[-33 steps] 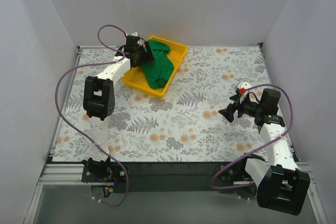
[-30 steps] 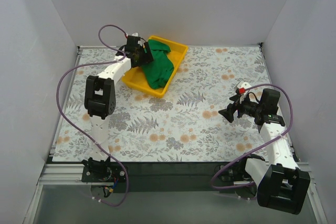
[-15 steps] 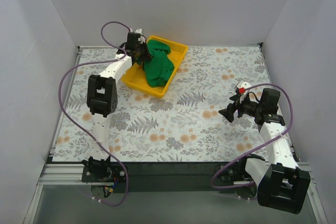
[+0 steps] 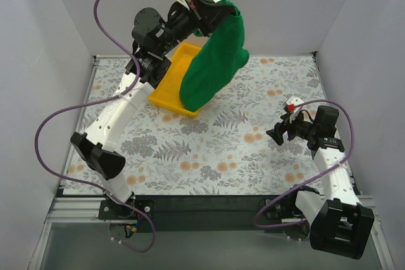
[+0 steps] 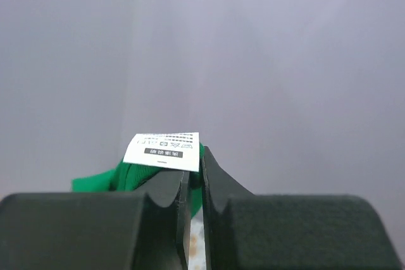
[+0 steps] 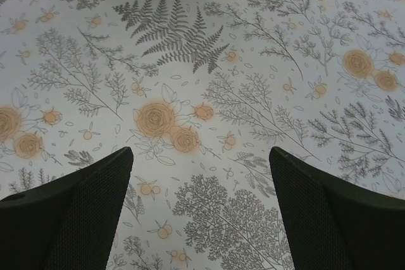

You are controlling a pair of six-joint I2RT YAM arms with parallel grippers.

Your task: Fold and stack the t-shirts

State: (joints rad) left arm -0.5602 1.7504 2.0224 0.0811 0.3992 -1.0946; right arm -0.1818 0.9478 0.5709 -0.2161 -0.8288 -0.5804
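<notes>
Green cloth hangs from my left gripper (image 4: pixel 201 6), high above the far middle of the table (image 4: pixel 253 162). It is the t-shirt (image 4: pixel 215 61), pinched at its collar edge right beside the white label (image 5: pixel 161 150). My left jaws are clamped on that fold. The wrist view shows only a sliver of gap between them, with cloth bunched at their left.

From the pinch the shirt drops as one gathered column. Its long axis is nearly vertical, with the lower end offset a little to the left. The lowest bulge hangs over the near right end of the yellow tray (image 4: pixel 166 98). I cannot tell whether the cloth touches the tray's rim or hangs just free of it.

The next move, as I judge it, turns on this: the shirt lies straight below my left fingers and well apart from my right gripper (image 4: pixel 273 135), up and to its left. My right jaws stand wide apart, low over the flowered surface, pointing left and holding nothing. So the left arm should carry the shirt rightward and toward me before the right one can catch a free edge.

Flat patterned table stretches between the tray and my right gripper, room enough to spread the shirt. White walls (image 4: pixel 285 4) close three sides, and the back one stands behind my raised left wrist.
</notes>
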